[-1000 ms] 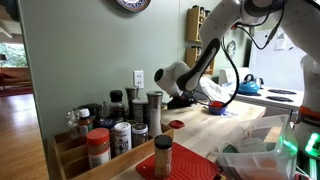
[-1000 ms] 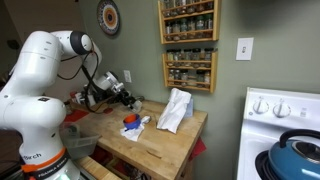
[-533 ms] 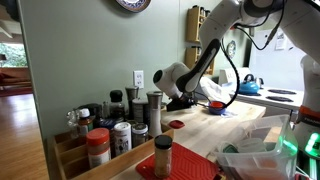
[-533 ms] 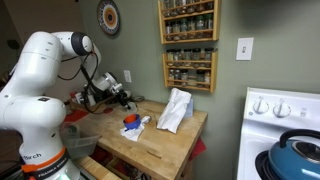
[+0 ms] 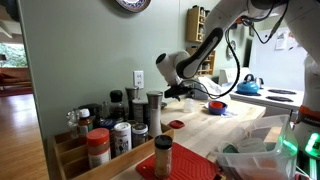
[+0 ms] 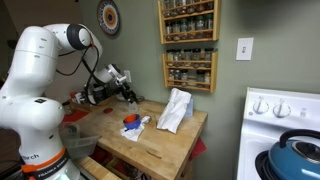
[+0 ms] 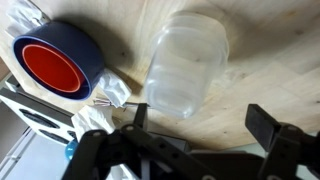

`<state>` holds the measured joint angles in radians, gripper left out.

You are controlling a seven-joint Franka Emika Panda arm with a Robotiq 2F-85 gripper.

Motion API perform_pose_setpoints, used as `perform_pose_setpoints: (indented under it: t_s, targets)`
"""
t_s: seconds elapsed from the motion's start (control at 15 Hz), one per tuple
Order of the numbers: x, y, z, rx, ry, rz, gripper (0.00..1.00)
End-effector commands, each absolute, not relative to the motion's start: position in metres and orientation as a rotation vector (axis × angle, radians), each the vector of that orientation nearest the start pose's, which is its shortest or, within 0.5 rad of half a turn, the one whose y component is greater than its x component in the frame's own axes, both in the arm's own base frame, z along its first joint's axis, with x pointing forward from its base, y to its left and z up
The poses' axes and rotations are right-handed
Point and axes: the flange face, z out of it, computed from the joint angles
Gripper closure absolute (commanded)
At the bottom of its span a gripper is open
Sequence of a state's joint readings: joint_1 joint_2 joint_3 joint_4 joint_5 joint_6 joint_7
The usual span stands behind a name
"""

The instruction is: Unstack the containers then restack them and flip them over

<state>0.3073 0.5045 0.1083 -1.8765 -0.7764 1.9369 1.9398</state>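
Your pincer (image 7: 200, 120) hangs above the pale wooden tabletop (image 7: 275, 60). Its 2 dark fingers (image 7: 268, 122) are spread wide and hold nothing.

In the wrist view, a clear plastic tub (image 7: 187, 62) lies on the wood just beyond the fingers. It is round, smooth and see-through, with soft, blurred edges. Its long axis runs from the lower left of that view toward the upper right. The pictures do not show which end is its mouth.

To the left of it, and apart from it, sits a blue round container (image 7: 55, 62) with a glossy red inside. Its open mouth is turned toward the wrist camera and tipped toward the lower left. The 2 pieces lie side by side, not stacked. A crumpled white cloth (image 7: 112, 92) sits between them, touching the lower edge of the blue round container.

In an exterior view the white robot arm (image 6: 45, 60) reaches over the tabletop with the pincer raised clear of the wood. There the blue round container (image 6: 130, 120) rests on the white cloth near the middle of the butcher-block surface. The clear plastic tub is faint but can be made out near the pincer in the exterior views. In an exterior view, a cluster of glass spice jars (image 5: 120, 125) with dark and red lids stands in the foreground, well apart from the pincer.
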Motion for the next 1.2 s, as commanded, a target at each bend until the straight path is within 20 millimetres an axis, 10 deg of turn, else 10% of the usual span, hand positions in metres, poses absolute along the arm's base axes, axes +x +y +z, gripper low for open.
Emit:
perform_pose_setpoints:
  t_s: [0.0, 0.6, 1.13]
  targets:
    - [0.559, 0.171, 0.27, 2.324, -1.268, 0.384, 0.0]
    - [0.542, 0.13, 0.352, 2.773, -1.07, 0.083, 0.0]
    - [0.518, 0.127, 0.382, 3.095, -0.645, -0.108, 0.0]
